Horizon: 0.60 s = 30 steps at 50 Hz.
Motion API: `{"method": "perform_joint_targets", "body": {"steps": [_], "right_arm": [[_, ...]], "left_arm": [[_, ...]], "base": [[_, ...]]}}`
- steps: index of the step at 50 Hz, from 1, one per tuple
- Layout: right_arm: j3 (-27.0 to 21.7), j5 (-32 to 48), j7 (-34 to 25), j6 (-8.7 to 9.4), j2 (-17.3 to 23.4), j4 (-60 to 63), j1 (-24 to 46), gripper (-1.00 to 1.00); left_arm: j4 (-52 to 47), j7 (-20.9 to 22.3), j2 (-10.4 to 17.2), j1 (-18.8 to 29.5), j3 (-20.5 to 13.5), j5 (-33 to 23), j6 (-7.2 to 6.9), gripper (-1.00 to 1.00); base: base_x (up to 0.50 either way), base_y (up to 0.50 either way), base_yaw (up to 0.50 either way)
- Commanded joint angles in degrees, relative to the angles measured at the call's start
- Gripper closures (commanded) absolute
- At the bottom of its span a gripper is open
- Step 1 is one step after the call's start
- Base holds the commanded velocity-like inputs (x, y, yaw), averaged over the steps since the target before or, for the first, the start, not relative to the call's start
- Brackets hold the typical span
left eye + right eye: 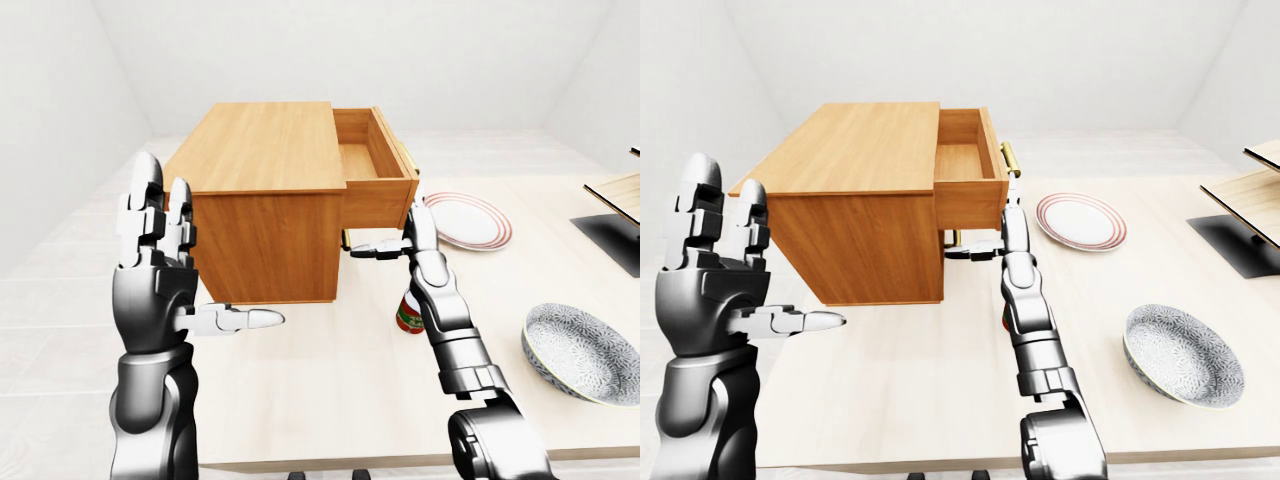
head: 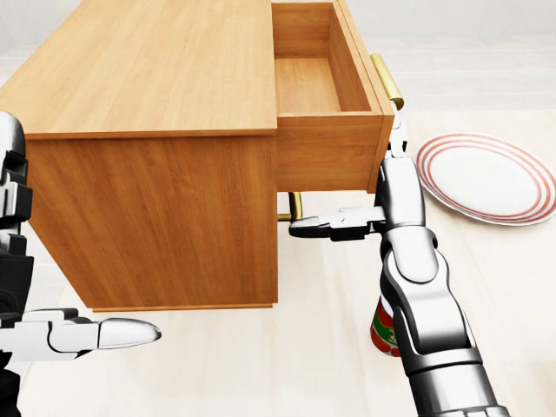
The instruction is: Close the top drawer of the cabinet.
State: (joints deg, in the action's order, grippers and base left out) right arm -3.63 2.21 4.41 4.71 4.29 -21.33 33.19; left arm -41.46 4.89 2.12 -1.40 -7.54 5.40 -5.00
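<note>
Cabinet (image 2: 148, 165) on worktop (image 2: 330, 365), top drawer (image 2: 326, 95) pulled out toward 3 o'clock in head view. Right hand (image 2: 382, 195) open, flat against drawer front, gripping nothing. Left hand (image 1: 160, 280) open, empty, well apart. Risks: thumb under drawer may get pinched; forearm may knock can (image 1: 408, 315).

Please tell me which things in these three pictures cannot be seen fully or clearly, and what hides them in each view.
- Tomato can: the right arm covers part of it in every view; the label is cut.
- Right hand: whether its fingers touch the drawer front cannot be told.
- Lower drawer's handle: the open top drawer hides most of it.
- Dark stand: cut by the left-eye view's right edge.
</note>
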Motion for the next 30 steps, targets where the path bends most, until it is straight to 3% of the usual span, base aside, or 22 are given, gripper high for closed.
{"method": "perform_joint_targets", "body": {"steps": [1, 30], "right_arm": [[2.3, 0.0, -2.5, 0.29, -1.8, 0.2, 0.4, -1.00], [5.4, 2.4, -3.4, -0.28, -6.4, -0.9, -0.2, -1.00]], "left_arm": [[0.6, 0.1, 0.0, 0.3, 0.2, -0.3, 0.00, -1.00], [0.8, 0.9, 0.0, -0.2, 0.8, -0.8, 0.00, -1.00]], "base": [[0.00, 0.00, 0.01], [0.00, 0.00, 0.00]]}}
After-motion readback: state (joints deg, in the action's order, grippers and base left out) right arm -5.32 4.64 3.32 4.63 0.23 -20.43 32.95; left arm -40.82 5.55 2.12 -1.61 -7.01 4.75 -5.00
